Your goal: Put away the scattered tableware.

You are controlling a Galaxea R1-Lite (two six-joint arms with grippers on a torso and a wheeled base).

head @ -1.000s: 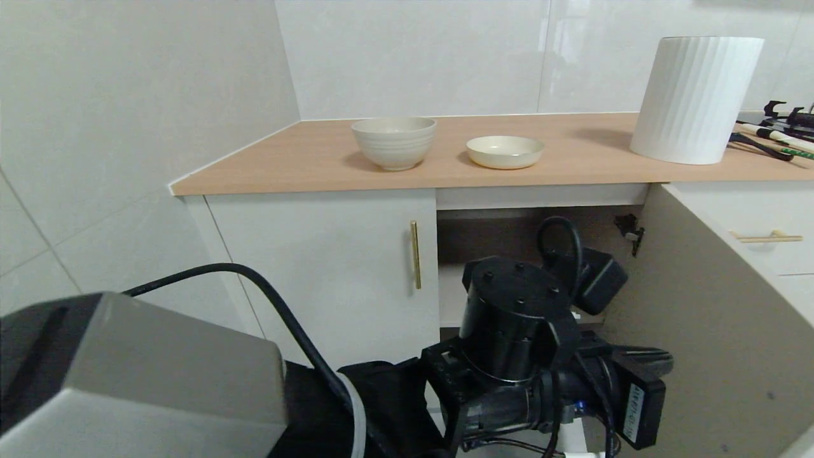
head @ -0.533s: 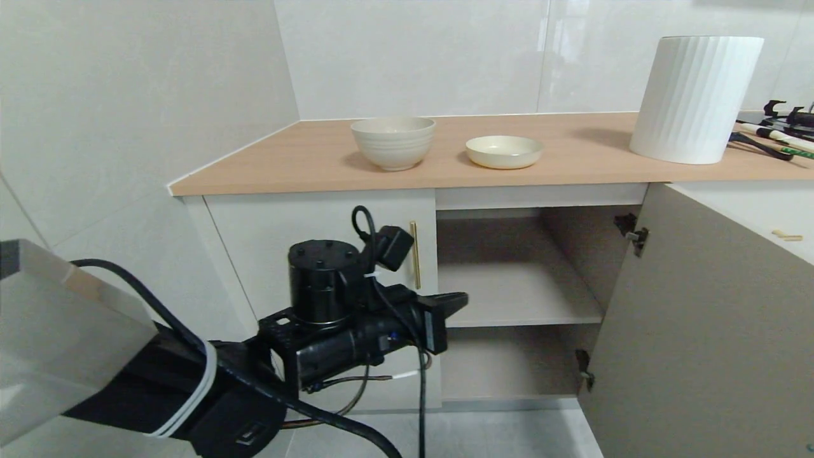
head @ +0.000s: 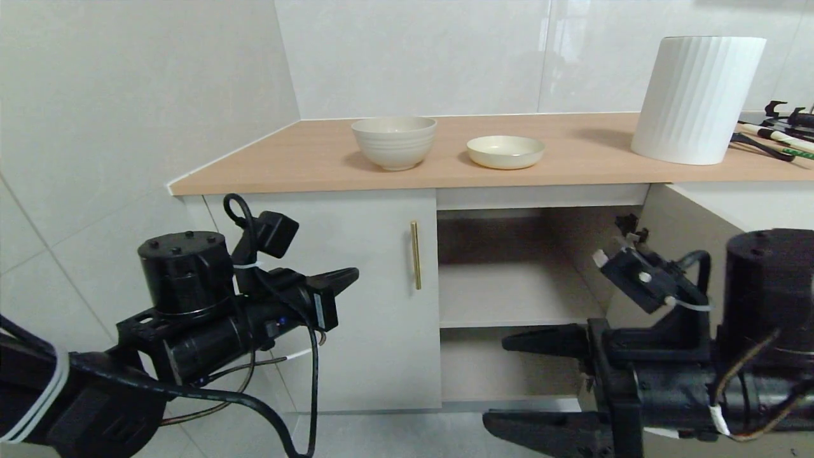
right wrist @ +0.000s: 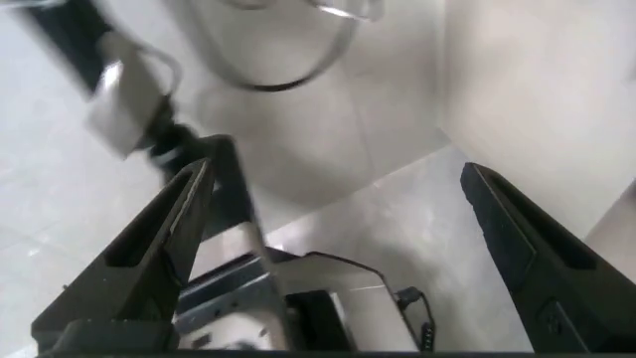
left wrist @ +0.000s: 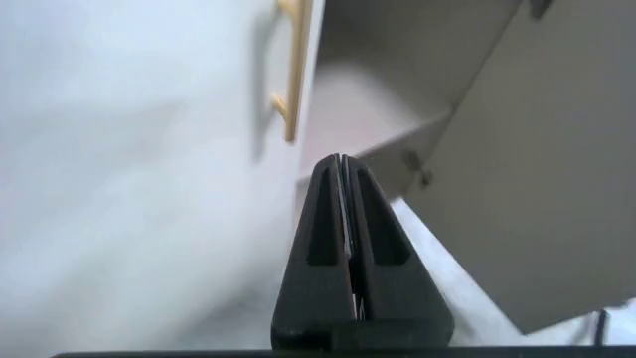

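**Pale tiled corner, tableware up on the counter**

The wood-grain counter (head: 572,159) carries your two pieces side by side but apart: a ribbed, deep cream bowl (head: 393,141) and a shallow, glossy cream dish (head: 505,151). Both sit well above the grippers. Your left gripper (head: 348,276) hangs before the closed cabinet door (head: 331,254), its black tapered fingers pressed together on nothing. Your right gripper (head: 502,381) is low at the open cabinet's shelf (head: 515,296), jaws spread wide and empty. A tall fluted white cylinder (head: 696,98) stands farther right.
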